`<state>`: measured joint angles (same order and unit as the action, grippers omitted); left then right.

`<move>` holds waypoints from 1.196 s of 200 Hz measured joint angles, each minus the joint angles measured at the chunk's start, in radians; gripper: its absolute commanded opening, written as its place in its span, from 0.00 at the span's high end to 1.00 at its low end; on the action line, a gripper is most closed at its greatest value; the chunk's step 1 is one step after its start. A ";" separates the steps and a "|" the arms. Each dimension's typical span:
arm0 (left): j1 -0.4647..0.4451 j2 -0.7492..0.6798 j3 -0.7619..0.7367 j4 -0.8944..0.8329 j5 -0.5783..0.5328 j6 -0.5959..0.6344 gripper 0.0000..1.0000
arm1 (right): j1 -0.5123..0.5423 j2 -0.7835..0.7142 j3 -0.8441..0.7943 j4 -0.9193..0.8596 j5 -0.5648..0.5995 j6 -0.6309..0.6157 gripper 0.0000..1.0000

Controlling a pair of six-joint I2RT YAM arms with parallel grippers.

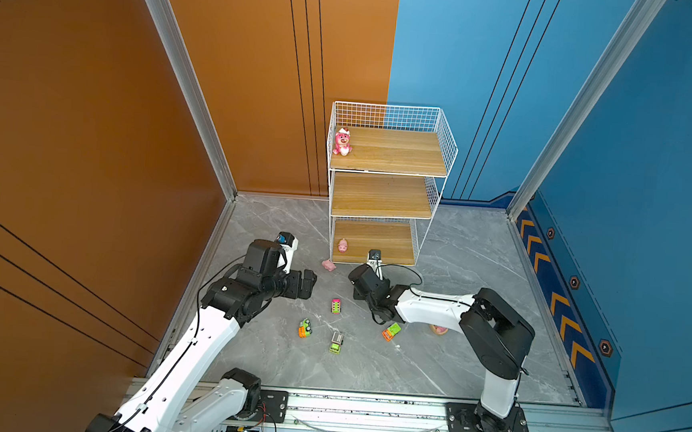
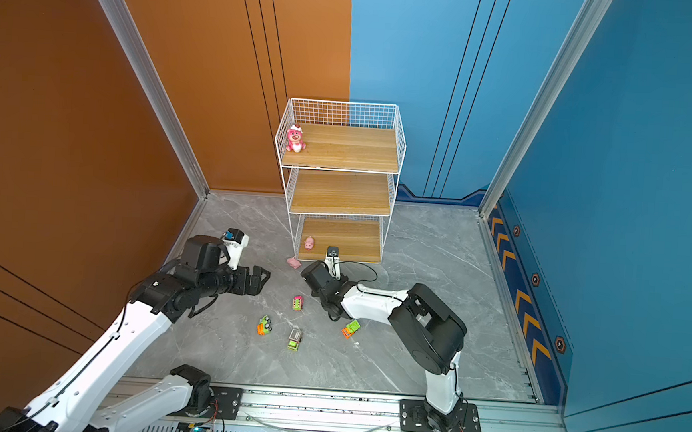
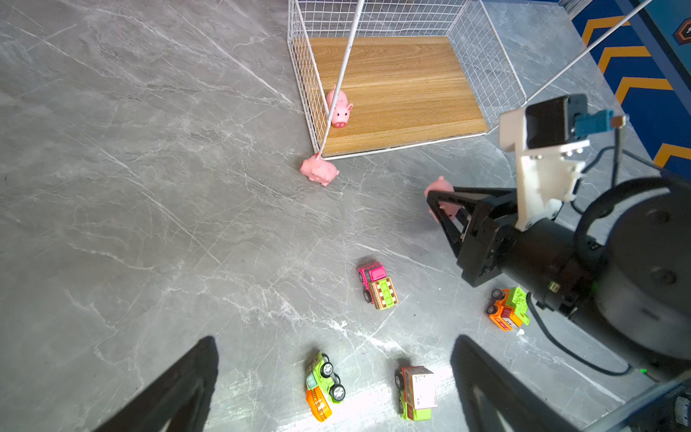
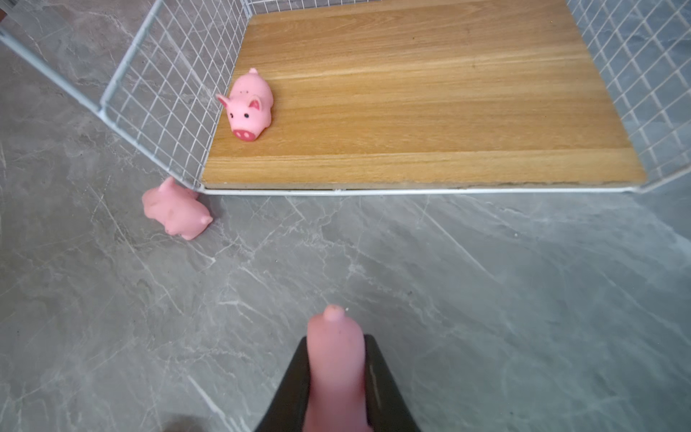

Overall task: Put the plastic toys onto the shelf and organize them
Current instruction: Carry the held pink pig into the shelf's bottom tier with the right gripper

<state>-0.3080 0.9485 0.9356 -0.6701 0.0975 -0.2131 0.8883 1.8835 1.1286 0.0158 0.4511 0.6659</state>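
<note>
Shelf (image 1: 381, 196), centre of both top views: pink bear (image 1: 342, 141) on the top board, left corner; first pig (image 1: 342, 246) on the bottom board, left edge. Second pig (image 1: 329, 264) lies on the floor (image 1: 457, 275) against the shelf's front left corner. Third pig (image 4: 334, 374) is pinched between the right gripper's (image 4: 336, 348) fingers, just before the shelf. Left gripper (image 1: 310, 284), left of centre: fingers spread wide, holding nothing. Below centre, apart on the floor: pink truck (image 1: 336, 306), green-orange car (image 1: 305, 328), grey-green truck (image 1: 336, 342), orange-green truck (image 1: 391, 331).

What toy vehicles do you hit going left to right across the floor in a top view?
green-and-orange car → pink truck → orange-and-green truck. Grey-topped truck skipped: it lines up with the pink truck.
</note>
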 measured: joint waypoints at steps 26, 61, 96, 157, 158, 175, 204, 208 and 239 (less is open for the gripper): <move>0.000 0.004 0.000 0.000 0.000 0.000 0.02 | -0.049 0.005 0.023 -0.003 -0.040 -0.053 0.78; 0.000 0.015 0.000 0.000 0.004 0.000 0.02 | -0.092 0.055 0.121 -0.006 -0.092 -0.104 0.77; 0.003 0.016 0.000 0.000 0.006 0.000 0.02 | -0.127 0.153 0.249 -0.025 -0.127 -0.146 0.77; 0.015 0.016 0.000 0.000 0.012 0.000 0.02 | -0.182 0.299 0.405 -0.081 -0.167 -0.177 0.76; 0.016 0.016 0.000 0.000 0.012 0.000 0.02 | -0.182 0.301 0.407 -0.082 -0.168 -0.177 0.75; 0.019 0.016 0.000 0.000 0.013 0.000 0.02 | -0.188 0.322 0.437 -0.093 -0.177 -0.180 0.75; 0.020 0.019 0.000 0.000 0.013 0.000 0.02 | -0.203 0.348 0.492 -0.113 -0.187 -0.180 0.74; 0.020 0.019 0.000 0.000 0.013 0.000 0.02 | -0.205 0.352 0.499 -0.113 -0.187 -0.180 0.74; 0.020 0.023 0.000 0.000 0.016 0.000 0.02 | -0.220 0.381 0.539 -0.121 -0.186 -0.180 0.73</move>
<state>-0.2878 0.9718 0.9356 -0.6701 0.1131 -0.2134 0.6678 2.2646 1.6680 -0.1047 0.2649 0.4858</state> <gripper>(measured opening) 0.981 0.266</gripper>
